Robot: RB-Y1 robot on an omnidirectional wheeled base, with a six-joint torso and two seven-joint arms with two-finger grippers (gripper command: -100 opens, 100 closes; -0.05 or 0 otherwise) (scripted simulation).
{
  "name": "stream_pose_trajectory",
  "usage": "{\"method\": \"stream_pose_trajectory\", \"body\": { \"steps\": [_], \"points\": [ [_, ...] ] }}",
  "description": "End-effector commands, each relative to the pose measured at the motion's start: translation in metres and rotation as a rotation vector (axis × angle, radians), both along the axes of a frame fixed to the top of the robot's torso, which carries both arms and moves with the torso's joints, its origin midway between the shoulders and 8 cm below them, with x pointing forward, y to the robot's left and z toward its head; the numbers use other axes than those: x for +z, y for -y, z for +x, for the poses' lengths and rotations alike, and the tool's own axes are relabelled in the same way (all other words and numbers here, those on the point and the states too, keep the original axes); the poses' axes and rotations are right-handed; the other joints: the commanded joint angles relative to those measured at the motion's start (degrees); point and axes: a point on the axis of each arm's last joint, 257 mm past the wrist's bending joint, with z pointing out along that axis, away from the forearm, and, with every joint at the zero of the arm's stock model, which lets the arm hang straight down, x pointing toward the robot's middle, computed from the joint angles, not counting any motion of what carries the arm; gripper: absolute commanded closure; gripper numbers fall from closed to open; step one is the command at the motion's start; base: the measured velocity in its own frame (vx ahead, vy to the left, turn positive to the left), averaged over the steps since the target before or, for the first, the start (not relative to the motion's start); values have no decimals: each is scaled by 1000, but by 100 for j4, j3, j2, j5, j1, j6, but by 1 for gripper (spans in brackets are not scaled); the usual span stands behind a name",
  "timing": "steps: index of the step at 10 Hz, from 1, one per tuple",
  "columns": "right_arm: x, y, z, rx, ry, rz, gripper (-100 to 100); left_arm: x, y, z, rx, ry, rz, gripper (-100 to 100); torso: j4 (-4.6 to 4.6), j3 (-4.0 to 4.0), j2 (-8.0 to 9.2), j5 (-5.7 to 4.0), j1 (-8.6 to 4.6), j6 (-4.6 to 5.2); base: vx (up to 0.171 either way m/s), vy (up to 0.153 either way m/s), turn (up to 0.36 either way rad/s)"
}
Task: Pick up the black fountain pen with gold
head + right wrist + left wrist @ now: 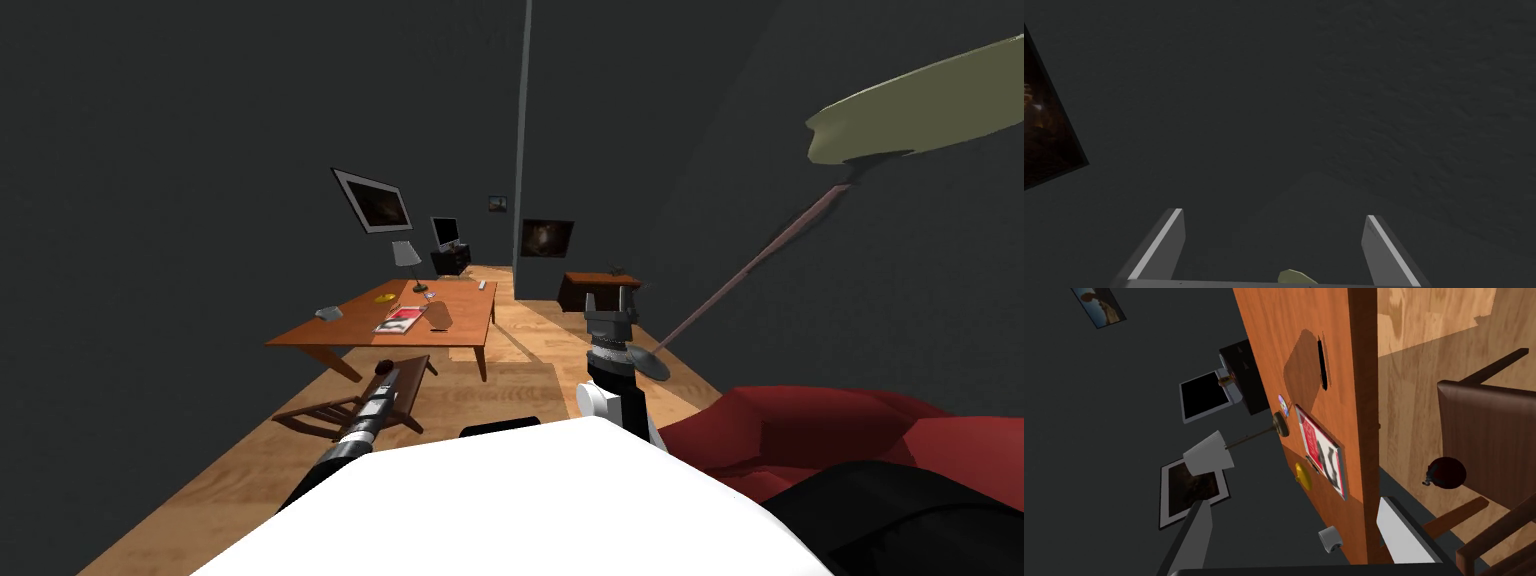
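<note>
Pen (1322, 363) lies flat on the wooden table (1264, 318), close to the edge facing the robot & just beside the shadow cast by the lamp (1209, 455). It's black & thin; gold trim too small to make out. From the left gripper (1294, 502) it's ahead and well apart, past the red-and-white magazine (1321, 453), which sits between gripper & pen.

Long axis runs approx. parallel w/ that near table edge, i.e. roughly away from the gripper. The fingers' closing line thus looks to cross the barrel already, so prob. little wrist roll is needed, mostly a reach fwd and down.

Left fingers are wide apart, holding nothing. The left arm is the nearer one, stretched toward the table over the chair (1489, 433). Right gripper (1275, 214) faces a wall, fingers also wide, empty.

Writing: magazine cover shows dark shapes but no legible text. No brand readable on the pen.
</note>
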Motion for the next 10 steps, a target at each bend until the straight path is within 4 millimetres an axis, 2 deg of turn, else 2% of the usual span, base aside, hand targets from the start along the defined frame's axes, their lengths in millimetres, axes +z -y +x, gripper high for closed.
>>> {"method": "stream_pose_trajectory", "body": {
  "steps": [1,2,3,5,6,7,8,9,10],
  "points": [
    [0,0,0,0,0,0,0,-37,-20,-26,29,-119,4,-100,0,0,0,0,0,0,-77,-63,-169],
    [0,0,0,0,0,0,0,-42,-20,-27,32,-136,2,-100,1,3,5,0,0,1,-60,-48,-83],
    [0,0,0,0,0,0,0,-65,-36,-47,54,-212,6,-100,0,1,0,1,4,0,-43,-69,-172],
    [0,0,0,0,0,0,0,-73,-37,-52,61,-243,3,-100,-2,-6,-10,0,3,-1,-23,-32,-32],
    [0,0,0,0,0,0,0,-98,-54,-76,86,-328,6,-100,-3,-9,-17,2,15,0,-24,-37,-199],
    [0,0,0,0,0,0,0,-102,-55,-79,91,-349,3,-100,-3,-9,-16,2,12,3,-24,-33,-89],
    [0,0,0,0,0,0,0,-123,-72,-104,117,-429,5,-100,-3,-9,-16,3,12,-1,-24,-62,-170],
    [0,0,0,0,0,0,0,-128,-73,-108,123,-453,2,-100,-3,-9,-15,1,3,2,-16,-56,-77],
    [0,0,0,0,0,0,0,-148,-90,-136,153,-537,3,-100,-3,-10,-18,0,5,-1,-4,-64,-190]
  ]
}}
